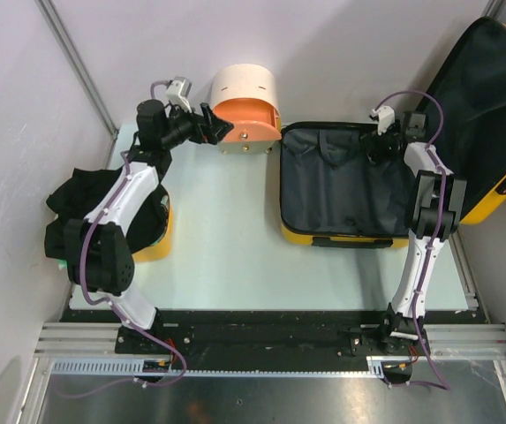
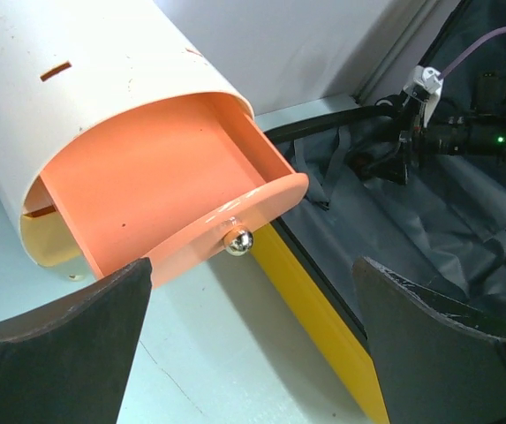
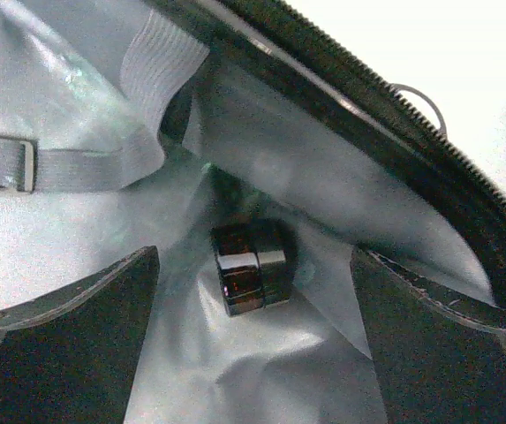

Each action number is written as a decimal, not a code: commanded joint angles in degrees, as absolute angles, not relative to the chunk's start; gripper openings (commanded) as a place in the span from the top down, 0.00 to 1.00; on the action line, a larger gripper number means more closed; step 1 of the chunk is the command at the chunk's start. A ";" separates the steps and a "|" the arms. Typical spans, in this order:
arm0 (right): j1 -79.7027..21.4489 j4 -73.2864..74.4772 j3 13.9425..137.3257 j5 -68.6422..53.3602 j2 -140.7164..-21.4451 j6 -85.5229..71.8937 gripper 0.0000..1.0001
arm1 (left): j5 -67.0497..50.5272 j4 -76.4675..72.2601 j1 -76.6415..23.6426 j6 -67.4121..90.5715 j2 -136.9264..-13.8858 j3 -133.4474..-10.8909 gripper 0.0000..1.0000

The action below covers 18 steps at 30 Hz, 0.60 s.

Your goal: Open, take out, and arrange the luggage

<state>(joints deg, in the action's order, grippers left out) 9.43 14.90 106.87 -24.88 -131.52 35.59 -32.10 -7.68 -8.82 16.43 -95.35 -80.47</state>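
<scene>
At 3 o'clock on the table, top view: the luggage (image 1: 341, 185) lies with its base half flat and the lining facing up. Its lid (image 1: 487, 106) is swung over and propped toward 1–2 o'clock. Opening: done.

Orientation: the hinge side is at 3 o'clock and a black handle piece sits on the 6 o'clock edge. I judge the long axis as 12-to-6, along the hinge. Foreshortening makes the base look nearly square, so confidence is low.

At 12 o'clock, just beside the luggage, a cream-and-orange container (image 1: 244, 97) has its drawer (image 2: 173, 185) pulled out. No contents show in the part visible. At 9 o'clock a yellow tub (image 1: 160, 238) holds dark cloth.

Left gripper (image 1: 213, 124): jaws fully spread, holding nothing, facing the drawer.

Right gripper (image 3: 254, 256): inside the luggage at its 1 o'clock corner, jaws wide, gripping nothing. Its fingers stand either side of a small dark jar-like item (image 3: 248, 269) without touching it.

Remaining, by my judgement: lift that item out and place it. The rest of the lining looks bare apart from loose straps.
</scene>
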 commanded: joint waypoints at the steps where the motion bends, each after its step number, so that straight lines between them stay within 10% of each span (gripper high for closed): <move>1: 10.02 20.39 108.90 -27.42 -132.98 38.49 0.07 | -34.37 -6.33 -8.09 13.45 -96.59 -84.20 0.00; 18: 10.20 24.95 112.05 -27.24 -136.14 42.80 0.38 | -33.66 -2.29 -7.65 7.56 -100.28 -90.97 0.00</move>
